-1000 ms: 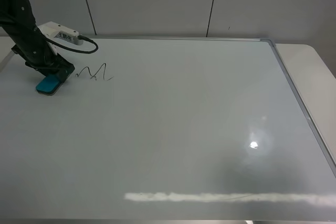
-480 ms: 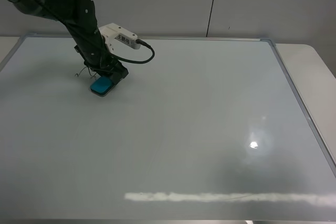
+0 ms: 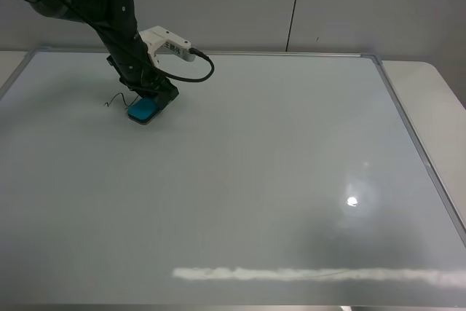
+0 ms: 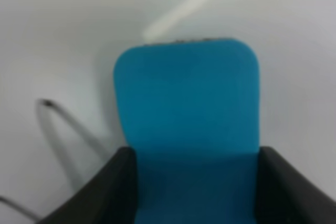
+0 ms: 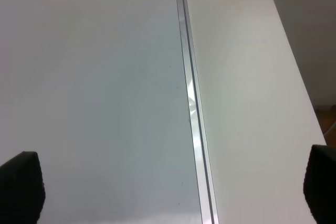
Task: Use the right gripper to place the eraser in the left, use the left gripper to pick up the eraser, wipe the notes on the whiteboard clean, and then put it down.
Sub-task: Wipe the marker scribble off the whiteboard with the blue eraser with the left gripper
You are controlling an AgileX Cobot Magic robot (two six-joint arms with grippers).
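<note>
Touching one whiteboard [image 3: 291, 180]; one clamped eraser [image 3: 141, 111]

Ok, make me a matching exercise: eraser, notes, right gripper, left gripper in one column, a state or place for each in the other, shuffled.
1 eraser
2 notes
3 right gripper
4 left gripper

A open, over the whiteboard metal edge
B thin black strokes beside the eraser
C shut on the eraser
D teal, on the whiteboard

Pairs: 1-D, 2-B, 3-A, 4-C
</note>
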